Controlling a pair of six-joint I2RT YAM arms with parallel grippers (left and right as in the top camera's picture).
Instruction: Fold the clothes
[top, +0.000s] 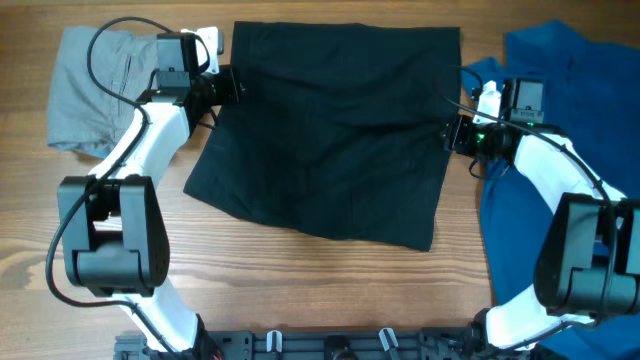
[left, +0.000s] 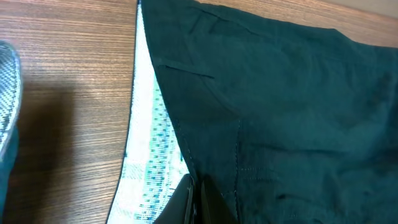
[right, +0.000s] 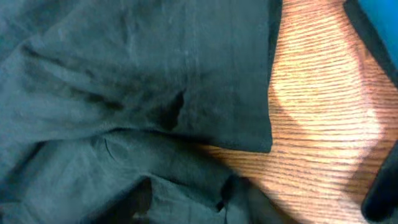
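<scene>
Bright, even light overhead; the right wrist view is soft, with a glare patch on the table (right: 323, 93).

White smooth shells on long links of left arm (top: 150, 130) and right arm (top: 548, 165); chunky black rounded joint housings (top: 110, 235) at elbows and shoulders. Thin black cable (top: 100, 45) looped off left arm's wrist, another along right arm. White camera block (top: 205, 42) on left wrist, similar on right. Small green light (top: 483, 127) near right wrist. Black, slim fingers on left gripper (left: 194, 202). Right gripper (top: 452, 135) black too, detail too small to tell. Black rail (top: 330, 345) with clips at base
</scene>
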